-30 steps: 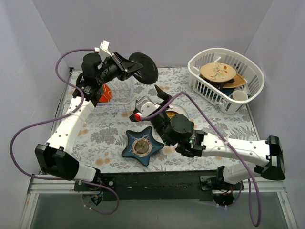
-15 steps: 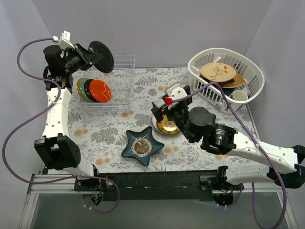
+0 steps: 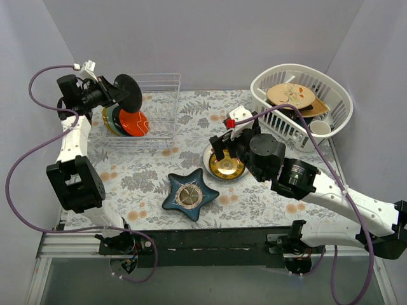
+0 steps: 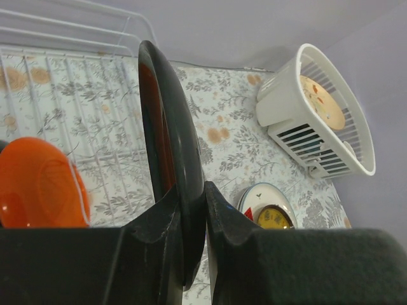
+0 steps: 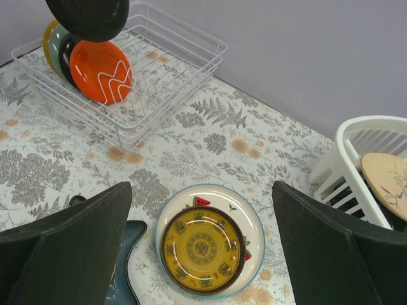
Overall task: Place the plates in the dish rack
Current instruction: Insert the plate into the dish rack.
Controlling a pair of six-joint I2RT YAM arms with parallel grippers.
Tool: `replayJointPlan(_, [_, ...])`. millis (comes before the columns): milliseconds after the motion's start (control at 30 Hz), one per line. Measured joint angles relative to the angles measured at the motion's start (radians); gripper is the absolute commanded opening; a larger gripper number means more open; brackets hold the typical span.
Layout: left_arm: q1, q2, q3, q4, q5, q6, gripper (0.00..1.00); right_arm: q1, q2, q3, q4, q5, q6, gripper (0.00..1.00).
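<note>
My left gripper (image 3: 112, 95) is shut on the rim of a dark round plate (image 3: 128, 93), held on edge above the left end of the clear wire dish rack (image 3: 159, 105). The rack holds yellow, teal, dark and orange-red plates (image 3: 131, 121) standing upright. In the left wrist view both jaws pinch the dark plate (image 4: 170, 114). My right gripper (image 3: 229, 149) is open and empty above the yellow plate with a brown pattern (image 5: 202, 249), which lies on a white plate with red triangles (image 5: 253, 213).
A dark blue star-shaped dish (image 3: 189, 194) lies on the floral cloth left of the stacked plates. A white slotted basket (image 3: 331, 95) at the back right holds a tan plate (image 3: 291, 95) and other dishes. The rack's right half (image 5: 172, 54) has free slots.
My left gripper has swung left and then lowered the dark plate toward the rack's left end. My right arm has drawn back to the right and now hovers over the yellow plate.
</note>
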Motion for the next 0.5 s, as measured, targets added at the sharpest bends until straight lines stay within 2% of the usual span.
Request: replayJointPlan(500, [0.040, 0.066, -0.216, 0.162, 0.040, 0.012, 0.00, -0.042, -0.016, -0.062, -0.048, -0.039, 0.079, 0.99])
